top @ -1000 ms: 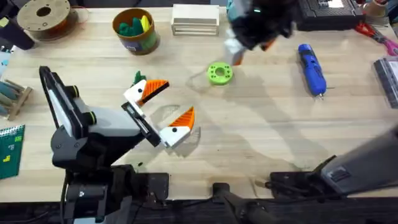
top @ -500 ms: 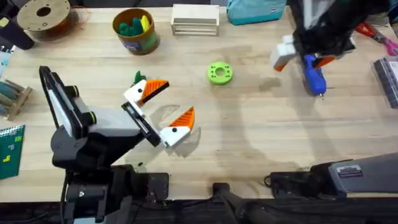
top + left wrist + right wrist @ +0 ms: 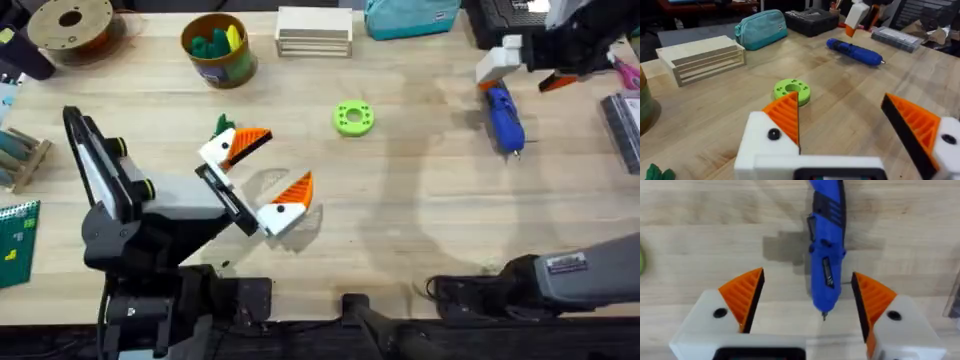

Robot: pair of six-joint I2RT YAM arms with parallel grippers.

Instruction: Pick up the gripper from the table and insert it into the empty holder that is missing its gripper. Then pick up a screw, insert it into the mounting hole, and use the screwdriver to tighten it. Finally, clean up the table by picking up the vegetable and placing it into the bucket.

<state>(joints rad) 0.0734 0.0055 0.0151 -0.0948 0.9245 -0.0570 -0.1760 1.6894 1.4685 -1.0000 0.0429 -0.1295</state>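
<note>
**Right arm poised over the blue screwdriver**

The left end effector rests low over the tabletop, its orange-padded fingers spread wide and gripping nothing; a small dark-green vegetable lies just beside its farther finger. Farther off, the screwdriver lies flat, bright blue with a black band and thin metal tip. The right end effector hangs above it, fingers apart, the tip end between them, untouched. The yellow bucket stands at the far edge.
</note>
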